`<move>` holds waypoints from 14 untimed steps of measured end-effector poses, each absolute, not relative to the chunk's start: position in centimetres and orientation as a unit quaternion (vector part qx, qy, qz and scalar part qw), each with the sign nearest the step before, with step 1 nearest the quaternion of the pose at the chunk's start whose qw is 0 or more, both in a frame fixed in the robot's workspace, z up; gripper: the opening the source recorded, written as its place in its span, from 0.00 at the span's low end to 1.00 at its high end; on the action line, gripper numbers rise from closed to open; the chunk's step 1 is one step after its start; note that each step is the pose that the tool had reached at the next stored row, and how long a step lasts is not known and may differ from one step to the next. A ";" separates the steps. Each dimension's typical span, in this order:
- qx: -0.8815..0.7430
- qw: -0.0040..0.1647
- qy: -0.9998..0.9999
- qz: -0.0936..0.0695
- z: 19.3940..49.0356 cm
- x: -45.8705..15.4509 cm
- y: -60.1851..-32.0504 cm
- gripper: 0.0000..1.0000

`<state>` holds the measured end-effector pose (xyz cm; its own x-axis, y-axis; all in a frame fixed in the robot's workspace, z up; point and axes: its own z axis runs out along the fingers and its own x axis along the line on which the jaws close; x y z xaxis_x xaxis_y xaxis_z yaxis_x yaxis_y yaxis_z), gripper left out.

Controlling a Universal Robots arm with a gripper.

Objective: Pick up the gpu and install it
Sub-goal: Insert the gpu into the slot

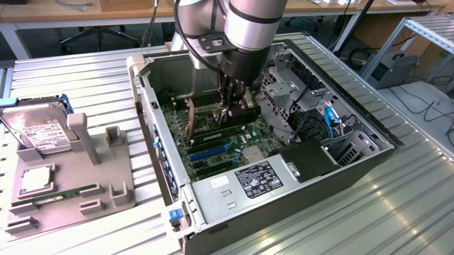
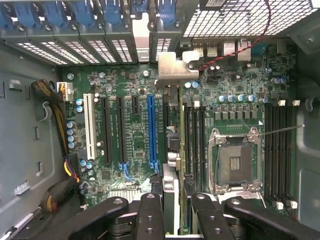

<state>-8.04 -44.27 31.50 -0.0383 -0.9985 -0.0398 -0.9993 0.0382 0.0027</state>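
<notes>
Wrist view: jaws pinch gpu (image 2: 171, 140) upright, edge-on, just beside blue slot (image 2: 151, 130) on mobo (image 2: 235, 85), w/ its silver bracket (image 2: 175, 67) just past one end of slot.

Open computer case (image 1: 333, 186) on metal table (image 1: 397, 212), hard drive (image 1: 39, 130) and memory stick (image 1: 64, 194) in grey fixture (image 1: 114, 199) at its nine o'clock, exterior view.

Arm (image 1: 252, 21) is showing silver-grey cylindrical housings, with black cables (image 1: 180, 33) running alongside. Black gripper (image 1: 233, 113) is showing linked fingers (image 2: 150, 215) carrying round recessed screws.
</notes>
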 end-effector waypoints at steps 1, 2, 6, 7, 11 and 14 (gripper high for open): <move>-0.693 0.013 0.720 0.015 31.5 -8.0 -44.3 0.27; -0.693 0.013 0.720 0.015 31.5 -8.1 -44.3 0.27; -0.693 0.013 0.720 0.015 31.4 -8.1 -44.4 0.27; -0.693 0.013 0.720 0.015 31.3 -8.1 -44.4 0.27; -0.693 0.013 0.720 0.015 31.2 -8.1 -44.5 0.27; -0.693 0.013 0.720 0.015 31.2 -8.1 -44.6 0.27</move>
<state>-8.07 -44.60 31.16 -0.0383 -0.9985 -0.0397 -0.9993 0.0382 0.0027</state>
